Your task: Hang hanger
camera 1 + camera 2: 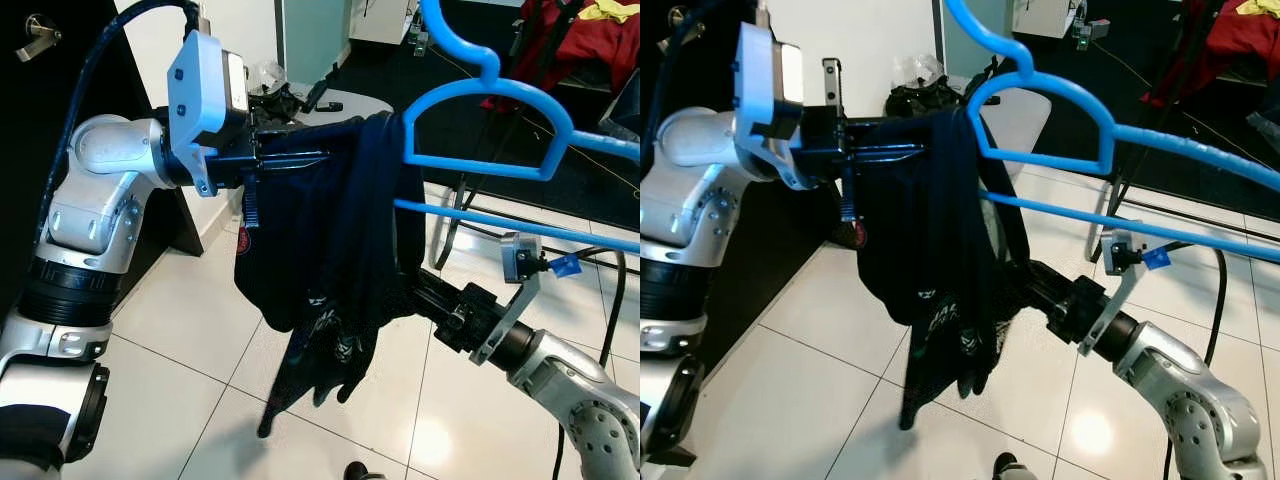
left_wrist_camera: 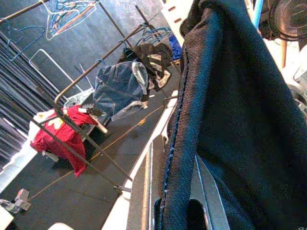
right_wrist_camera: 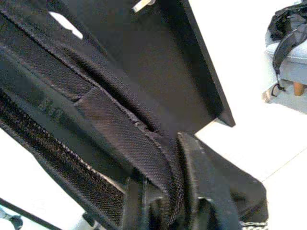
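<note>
Left gripper: raised to chest height, fingers lying level and pointing toward the robot's right. The fingers are drawn close together and pinch the top edge of the garment; in the left wrist view the dark knit cloth runs between and over the fingers.

Right gripper: reaching up from lower right, its tip buried in the garment's lower right side. The right wrist view shows the fingers clamped on a fold of black woven fabric, a seam bunched between them.

Hanger: blue plastic, held aloft in front of the robot, just to the right of the left gripper. Its long axis runs roughly level, left to right, tilted slightly down toward the right. The hook rises at the top of the eye views and is cut by the frame. Its left shoulder end sits inside the garment's top, which drapes over it; the right end is bare.

A blue bar runs along the bottom of the hanger, sloping down toward the right, with the garment hanging across its left end.

Garment: dark navy, hanging in loose folds down toward the white tiled floor.

Background, left wrist view: a clothes rack carrying jeans, and a red item beside it.
</note>
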You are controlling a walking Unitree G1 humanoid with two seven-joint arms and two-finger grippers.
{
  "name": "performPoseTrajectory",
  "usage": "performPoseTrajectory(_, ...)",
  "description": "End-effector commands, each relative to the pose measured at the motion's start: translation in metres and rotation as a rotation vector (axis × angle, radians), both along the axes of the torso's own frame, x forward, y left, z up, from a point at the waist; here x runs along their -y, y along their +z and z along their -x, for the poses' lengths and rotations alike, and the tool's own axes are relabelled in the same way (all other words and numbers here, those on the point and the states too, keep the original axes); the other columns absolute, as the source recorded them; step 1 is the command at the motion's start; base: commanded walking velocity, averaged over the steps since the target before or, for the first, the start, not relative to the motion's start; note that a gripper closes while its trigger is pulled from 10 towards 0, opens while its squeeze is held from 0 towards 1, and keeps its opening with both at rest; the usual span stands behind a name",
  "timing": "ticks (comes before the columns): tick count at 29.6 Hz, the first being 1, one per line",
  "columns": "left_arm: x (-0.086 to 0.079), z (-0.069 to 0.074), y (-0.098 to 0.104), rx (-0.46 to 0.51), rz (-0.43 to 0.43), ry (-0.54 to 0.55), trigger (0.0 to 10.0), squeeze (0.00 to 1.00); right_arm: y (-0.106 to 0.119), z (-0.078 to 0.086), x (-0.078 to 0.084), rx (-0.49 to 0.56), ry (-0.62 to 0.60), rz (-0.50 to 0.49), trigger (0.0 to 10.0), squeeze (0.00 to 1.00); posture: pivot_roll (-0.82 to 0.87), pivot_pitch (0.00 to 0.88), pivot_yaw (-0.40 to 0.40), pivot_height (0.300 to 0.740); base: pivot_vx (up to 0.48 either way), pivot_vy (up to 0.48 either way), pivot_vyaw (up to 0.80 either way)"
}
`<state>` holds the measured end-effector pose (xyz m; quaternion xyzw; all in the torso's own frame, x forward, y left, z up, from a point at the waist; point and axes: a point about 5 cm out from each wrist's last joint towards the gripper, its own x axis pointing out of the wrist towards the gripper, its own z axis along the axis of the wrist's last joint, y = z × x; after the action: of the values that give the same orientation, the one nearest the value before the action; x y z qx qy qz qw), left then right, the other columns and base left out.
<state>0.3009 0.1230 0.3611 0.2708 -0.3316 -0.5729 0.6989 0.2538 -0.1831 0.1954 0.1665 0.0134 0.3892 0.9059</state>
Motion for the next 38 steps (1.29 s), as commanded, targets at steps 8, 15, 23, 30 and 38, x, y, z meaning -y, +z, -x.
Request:
performPoseTrajectory(8,-0.006,-0.001,0.003,0.027,0.01,0.038,10.0,0.0,0.002,-0.004,0.009,0.015,-0.071,0.004,0.0,0.0,-0.03,0.172,0.029,0.74,0.0,0.0,0.0)
performPoseTrajectory(15,-0.03,-0.025,-0.022,0.084,-0.131,0.305,10.0,0.0,0.034,-0.006,0.052,0.125,-0.201,-0.168,0.0,0.0,-0.03,0.164,0.026,0.74,0.0,0.0,0.0)
performPoseTrajectory(23,-0.058,-0.04,-0.031,0.15,-0.159,0.545,10.0,0.0,0.055,0.003,0.085,0.223,-0.252,-0.263,0.0,0.0,-0.03,0.156,0.02,0.74,0.0,0.0,0.0)
performPoseTrajectory(30,-0.071,-0.041,-0.03,0.166,-0.14,0.589,10.0,0.0,0.056,0.004,0.095,0.232,-0.3,-0.265,0.0,0.0,-0.03,0.164,0.019,0.74,0.0,0.0,0.0)
performPoseTrajectory(38,-0.079,-0.048,-0.03,0.253,-0.142,0.683,10.0,0.0,0.054,0.002,0.102,0.208,-0.33,-0.28,0.0,0.0,-0.03,0.17,0.017,0.74,0.0,0.0,0.0)
